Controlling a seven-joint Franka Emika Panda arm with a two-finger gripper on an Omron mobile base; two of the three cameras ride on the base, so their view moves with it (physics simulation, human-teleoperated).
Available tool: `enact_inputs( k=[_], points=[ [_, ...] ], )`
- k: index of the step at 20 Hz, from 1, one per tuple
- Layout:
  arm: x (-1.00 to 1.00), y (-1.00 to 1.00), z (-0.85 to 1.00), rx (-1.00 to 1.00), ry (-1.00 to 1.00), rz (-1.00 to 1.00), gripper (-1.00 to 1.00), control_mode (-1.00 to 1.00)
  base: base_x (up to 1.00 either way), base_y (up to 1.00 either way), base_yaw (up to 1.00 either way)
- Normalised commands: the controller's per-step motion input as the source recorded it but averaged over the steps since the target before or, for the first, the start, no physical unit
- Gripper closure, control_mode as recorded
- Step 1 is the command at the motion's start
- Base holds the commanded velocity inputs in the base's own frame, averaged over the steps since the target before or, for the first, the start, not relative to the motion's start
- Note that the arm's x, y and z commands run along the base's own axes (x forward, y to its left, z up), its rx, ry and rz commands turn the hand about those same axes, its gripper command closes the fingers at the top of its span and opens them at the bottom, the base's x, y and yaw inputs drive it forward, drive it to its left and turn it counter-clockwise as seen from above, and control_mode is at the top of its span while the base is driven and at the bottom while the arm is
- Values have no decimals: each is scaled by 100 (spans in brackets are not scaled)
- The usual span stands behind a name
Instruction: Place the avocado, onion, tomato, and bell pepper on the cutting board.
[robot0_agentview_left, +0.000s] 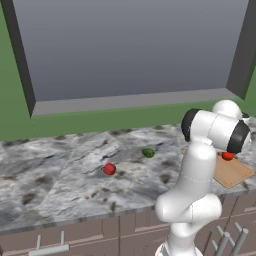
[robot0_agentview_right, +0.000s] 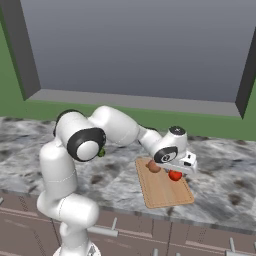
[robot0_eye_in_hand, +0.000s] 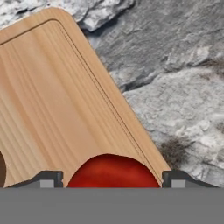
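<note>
The tan cutting board (robot0_agentview_right: 160, 192) lies on the counter's right part. On it rest the brownish onion (robot0_agentview_right: 154, 166) and the bright orange-red tomato (robot0_agentview_right: 175, 175). My gripper (robot0_agentview_right: 181, 168) hovers just over the tomato and is open. In the hand view the tomato (robot0_eye_in_hand: 113, 171) sits on the board (robot0_eye_in_hand: 57, 100) between my fingertips (robot0_eye_in_hand: 49, 179), with a small gap on each side. The onion (robot0_eye_in_hand: 1, 169) is a dark sliver at the left edge. The deeper red bell pepper (robot0_agentview_left: 109, 169) and the green avocado (robot0_agentview_left: 148, 152) lie on the marble counter left of the board (robot0_agentview_left: 234, 173).
The grey marble counter (robot0_agentview_left: 60, 175) runs under a wide window sill (robot0_agentview_left: 130, 100) with a green wall below it. Drawer fronts with handles (robot0_agentview_left: 49, 248) line the counter's front edge. My arm's elbow (robot0_agentview_right: 80, 137) hangs over the middle counter.
</note>
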Motion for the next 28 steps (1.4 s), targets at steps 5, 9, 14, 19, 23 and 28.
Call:
enact_inputs(
  k=[5, 9, 14, 19, 23, 28],
  points=[
    [0, 35, -2, 0, 1, 0, -100, -100, 0, 0, 0],
    [-3, 26, 7, 0, -1, 0, -100, -100, 0, 0, 0],
    [-4, 0, 34, 0, -5, 0, -100, -100, 0, 0, 0],
    [-20, 1, 66, 0, -11, 0, -100, -100, 0, 0, 0],
    [-37, 41, 71, 0, 6, 0, -100, -100, 0, 0, 0],
    [-48, 75, 63, 0, 4, 0, -100, -100, 0, 0, 0]
  ],
)
